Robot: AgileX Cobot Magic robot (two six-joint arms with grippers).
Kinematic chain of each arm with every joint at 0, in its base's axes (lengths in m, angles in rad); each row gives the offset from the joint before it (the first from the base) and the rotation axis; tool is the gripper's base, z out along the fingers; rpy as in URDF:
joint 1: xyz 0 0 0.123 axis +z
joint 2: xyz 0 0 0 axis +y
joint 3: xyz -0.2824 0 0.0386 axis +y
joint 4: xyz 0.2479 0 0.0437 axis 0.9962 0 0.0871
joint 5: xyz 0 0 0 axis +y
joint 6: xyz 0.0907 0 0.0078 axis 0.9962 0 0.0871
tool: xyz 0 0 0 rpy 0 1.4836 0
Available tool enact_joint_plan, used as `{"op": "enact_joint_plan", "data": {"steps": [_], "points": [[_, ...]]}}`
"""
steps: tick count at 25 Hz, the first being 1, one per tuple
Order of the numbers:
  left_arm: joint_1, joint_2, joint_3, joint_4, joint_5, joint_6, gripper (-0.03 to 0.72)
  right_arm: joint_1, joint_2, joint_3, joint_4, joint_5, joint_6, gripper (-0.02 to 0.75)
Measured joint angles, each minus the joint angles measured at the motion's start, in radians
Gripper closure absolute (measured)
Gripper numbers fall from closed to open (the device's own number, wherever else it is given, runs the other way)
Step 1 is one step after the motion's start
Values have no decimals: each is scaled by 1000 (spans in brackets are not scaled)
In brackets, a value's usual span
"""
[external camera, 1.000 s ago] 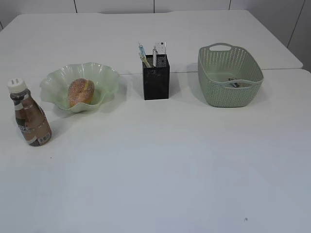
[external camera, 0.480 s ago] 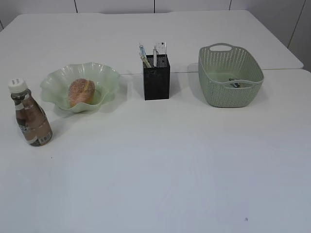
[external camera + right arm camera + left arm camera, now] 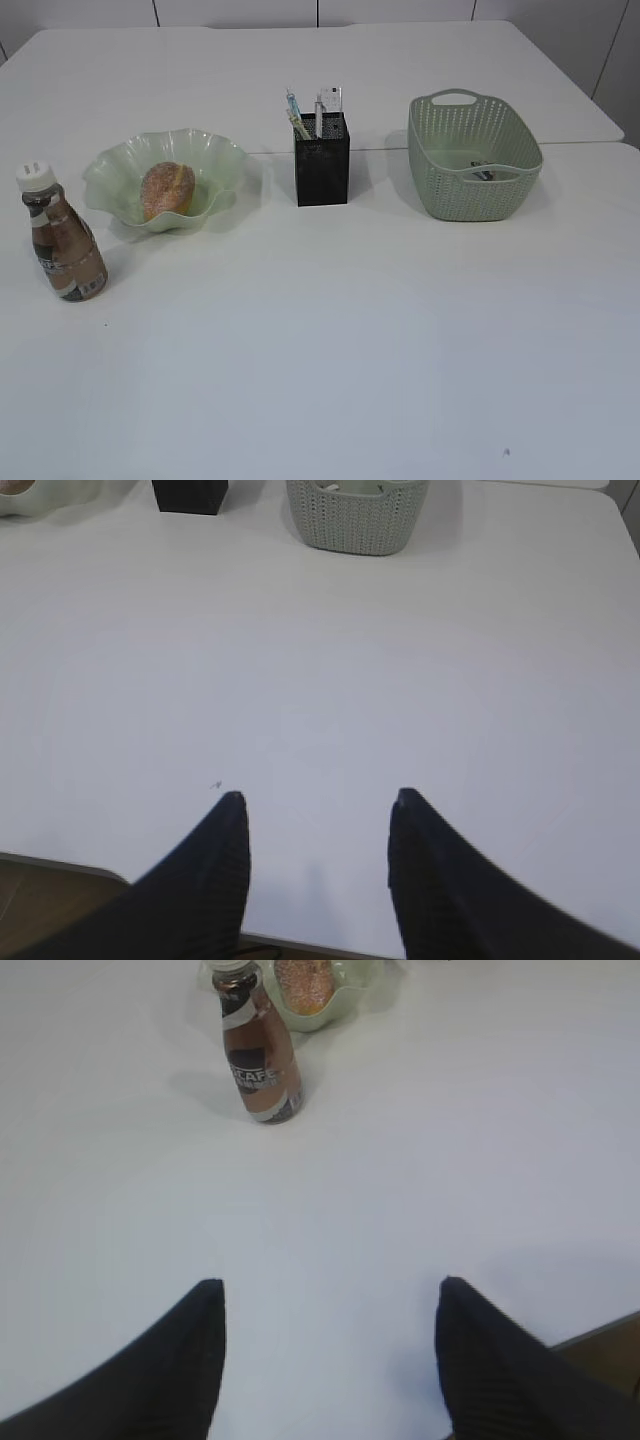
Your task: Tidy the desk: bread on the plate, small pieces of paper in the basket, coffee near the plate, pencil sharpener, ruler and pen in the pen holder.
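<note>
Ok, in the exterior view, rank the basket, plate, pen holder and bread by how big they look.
1. basket and plate: they look alike in spread, so I will not rank them
2. pen holder
3. bread

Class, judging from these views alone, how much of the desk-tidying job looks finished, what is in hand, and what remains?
Nearly all looks done. The bread lies in the plate, the coffee stands beside that plate, pens and the clear ruler stick out of the pen holder, and small items lie in the basket. Both pincers, left and right, are open and empty. Nothing visible remains loose; the sharpener cannot be made out.
</note>
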Motion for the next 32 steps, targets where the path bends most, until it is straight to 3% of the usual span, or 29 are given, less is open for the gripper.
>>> {"op": "enact_joint_plan", "data": {"steps": [6,20,26,32], "points": [[38,0,0,0,0,0,221,-13,0,0,0,0,0,367],[45,0,0,2,0,0,221,-14,0,0,0,0,0,367],[45,0,4,67,-11,-222,221,-14,0,0,0,0,0,368],[45,0,6,71,-17,-250,221,-14,0,0,0,0,0,368]]}}
